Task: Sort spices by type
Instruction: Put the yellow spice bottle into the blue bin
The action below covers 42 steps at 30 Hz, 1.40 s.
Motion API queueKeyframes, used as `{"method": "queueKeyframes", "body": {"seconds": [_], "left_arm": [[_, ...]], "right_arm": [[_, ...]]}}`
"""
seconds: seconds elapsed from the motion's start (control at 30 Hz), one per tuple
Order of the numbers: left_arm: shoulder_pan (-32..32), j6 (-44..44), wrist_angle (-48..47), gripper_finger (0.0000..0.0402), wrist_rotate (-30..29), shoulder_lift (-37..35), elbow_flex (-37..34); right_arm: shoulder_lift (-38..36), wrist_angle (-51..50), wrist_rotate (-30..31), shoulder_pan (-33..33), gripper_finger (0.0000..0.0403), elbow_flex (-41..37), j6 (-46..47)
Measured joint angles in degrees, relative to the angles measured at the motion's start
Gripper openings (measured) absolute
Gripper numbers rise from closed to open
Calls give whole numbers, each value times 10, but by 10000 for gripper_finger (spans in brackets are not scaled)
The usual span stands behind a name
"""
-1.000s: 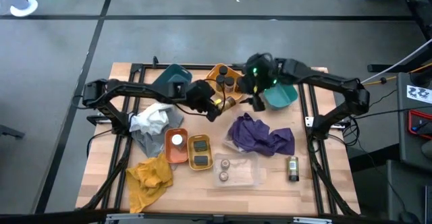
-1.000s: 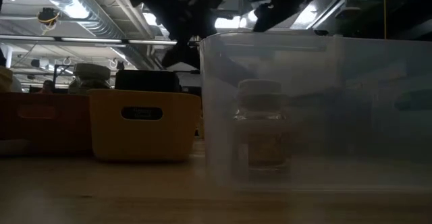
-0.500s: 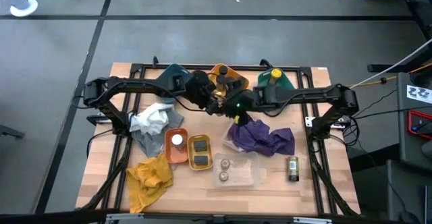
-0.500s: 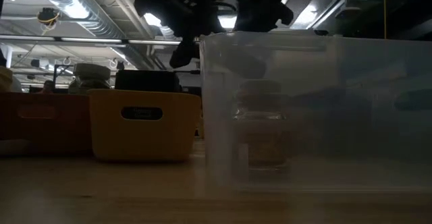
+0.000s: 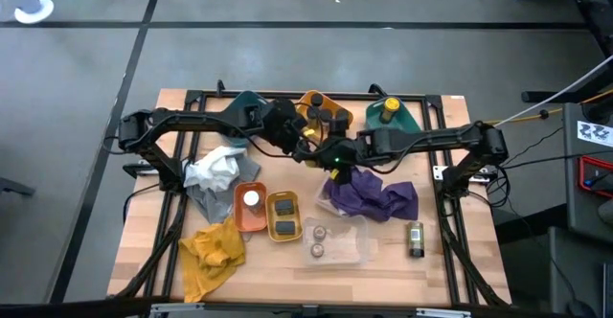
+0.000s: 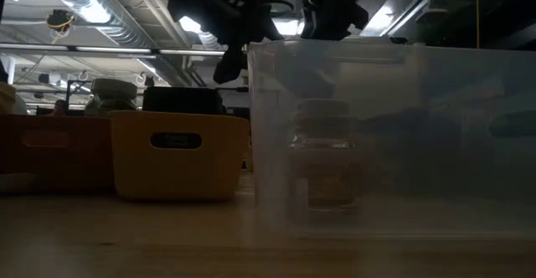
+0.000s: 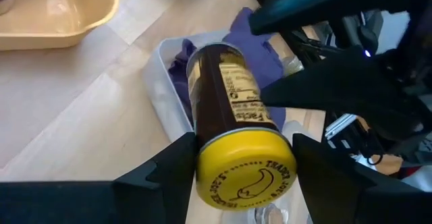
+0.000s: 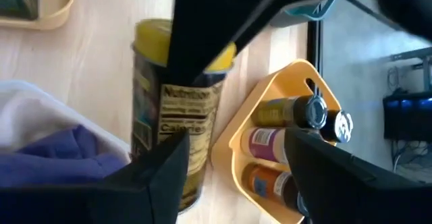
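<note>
A brown spice jar with a yellow lid hangs over the middle of the table with my left gripper shut on it. My right gripper stands open right at the jar's base end, one finger beside the jar's wall. Other spices sit in trays: black-lidded jars in the orange tray, a yellow-lidded jar in the teal tray, a white-lidded jar, dark tins and two pale-lidded jars. One jar lies on its side on the table. My left gripper pinches the jar at its lid end between its two fingers, one on each side of the yellow lid. The jar runs forward along the fingers, base end away from the wrist. It is tilted and lifted clear of the table. My right gripper is close to the jar's base end; whether it touches the jar I cannot tell.
A purple cloth lies under and to the right of the grippers. A white and grey cloth lies at the left and a yellow cloth at the near left. A second teal tray stands at the far edge.
My right gripper has swung from the teal tray at the far right toward the table's middle, come down and turned, ending at the jar in my left gripper. My left gripper has turned a little with the jar and stayed shut on it.
</note>
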Motion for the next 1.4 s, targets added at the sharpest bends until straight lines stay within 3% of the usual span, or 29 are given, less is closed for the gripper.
{"method": "queueKeyframes", "body": {"seconds": [0.73, 1.0, 1.2, 1.4], "left_arm": [[-3, 0, -6, 206, -5, 0, 0], [-3, 4, -27, 207, -8, 0, 0], [-5, 51, -76, 207, -29, 0, 0], [0, 197, -148, 207, -29, -11, 0]], "right_arm": [[-23, -19, 1, -1, 243, 0, 45], [-36, -54, -128, -1, 243, 0, 142], [-37, -65, -140, -1, 243, -3, 151], [-37, -77, -140, -1, 243, -3, 151]]}}
